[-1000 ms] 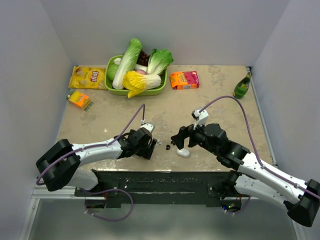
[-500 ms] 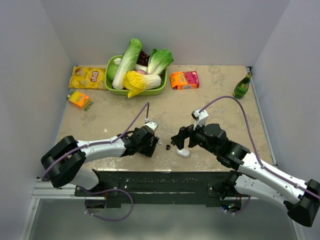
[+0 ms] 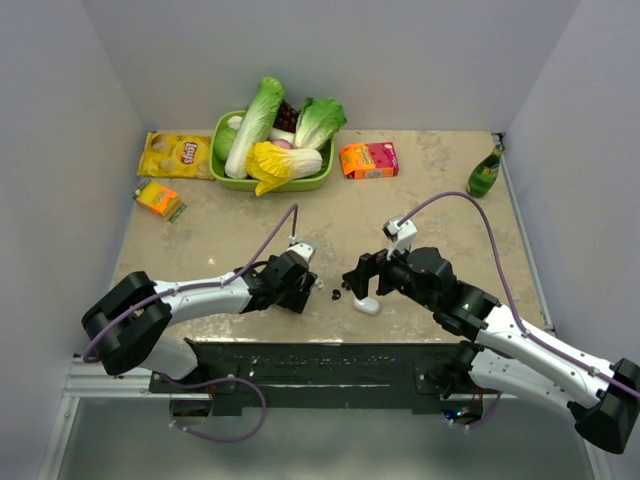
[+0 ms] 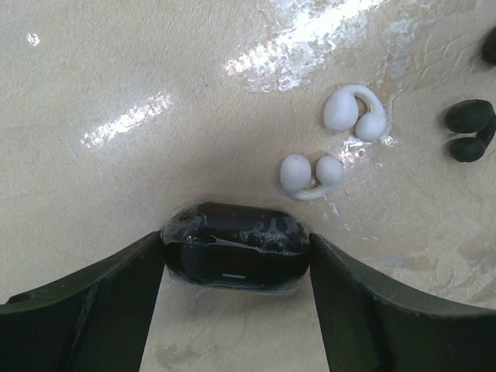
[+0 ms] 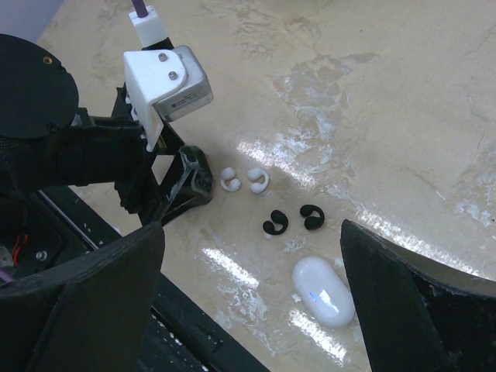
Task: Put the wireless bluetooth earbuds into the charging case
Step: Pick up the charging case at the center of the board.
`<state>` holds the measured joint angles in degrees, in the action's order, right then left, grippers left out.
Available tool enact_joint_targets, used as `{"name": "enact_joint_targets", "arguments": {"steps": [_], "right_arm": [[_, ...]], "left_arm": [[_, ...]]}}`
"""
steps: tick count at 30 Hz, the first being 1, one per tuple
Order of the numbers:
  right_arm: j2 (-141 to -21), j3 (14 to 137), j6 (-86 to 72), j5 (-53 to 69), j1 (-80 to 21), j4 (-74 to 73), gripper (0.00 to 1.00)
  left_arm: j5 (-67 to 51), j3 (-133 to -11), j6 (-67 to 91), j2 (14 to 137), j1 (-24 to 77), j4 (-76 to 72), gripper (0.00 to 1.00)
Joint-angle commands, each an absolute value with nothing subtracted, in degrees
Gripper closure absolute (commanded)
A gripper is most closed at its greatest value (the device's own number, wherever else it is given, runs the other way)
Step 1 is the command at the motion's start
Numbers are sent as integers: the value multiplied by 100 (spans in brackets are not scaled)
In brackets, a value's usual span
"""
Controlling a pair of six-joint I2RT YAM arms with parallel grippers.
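Black case point(image 4: 232, 252) is pinched in the left gripper point(image 4: 235, 267); the right gripper point(image 5: 252, 229) gapes empty. Wrong pick: buds point(image 4: 295, 172) just beyond it risk missing the white case point(image 5: 323, 291)

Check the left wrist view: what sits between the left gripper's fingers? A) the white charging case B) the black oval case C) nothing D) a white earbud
B: the black oval case sits in the left gripper, touching both fingers, while the white charging case lies apart on the table and the white earbuds lie loose just beyond the black case.
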<state>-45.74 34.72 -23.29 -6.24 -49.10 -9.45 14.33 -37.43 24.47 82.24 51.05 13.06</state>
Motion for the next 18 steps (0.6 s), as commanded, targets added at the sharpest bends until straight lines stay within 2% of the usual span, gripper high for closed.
{"name": "enact_joint_targets", "arguments": {"steps": [1, 6, 12, 15, 16, 17, 18], "right_arm": [[-4553, 3683, -2268, -598, -4913, -853, 2], [-4526, 3683, -2285, -606, -4913, -879, 2], [-4526, 3656, -2303, -624, -4904, -896, 2], [-4526, 3648, -2338, -589, -4913, -888, 2], [-4518, 3647, -2347, -580, -4913, -879, 2], [-4518, 3647, -2355, -554, -4904, -862, 2], [-4526, 3647, -2355, -545, -4913, -870, 2]], "left_arm": [[1309, -3762, 2584, 8279, 5080, 1679, 23], [1380, -3762, 2584, 8279, 5080, 1775, 23], [1354, -3744, 2628, 8253, 5080, 1784, 38], [1301, -3718, 2680, 8244, 5089, 1740, 56], [1301, -3718, 2698, 8244, 5080, 1714, 69], [1292, -3718, 2707, 8227, 5080, 1644, 76], [1231, -3700, 2733, 8192, 5080, 1583, 91]]}}
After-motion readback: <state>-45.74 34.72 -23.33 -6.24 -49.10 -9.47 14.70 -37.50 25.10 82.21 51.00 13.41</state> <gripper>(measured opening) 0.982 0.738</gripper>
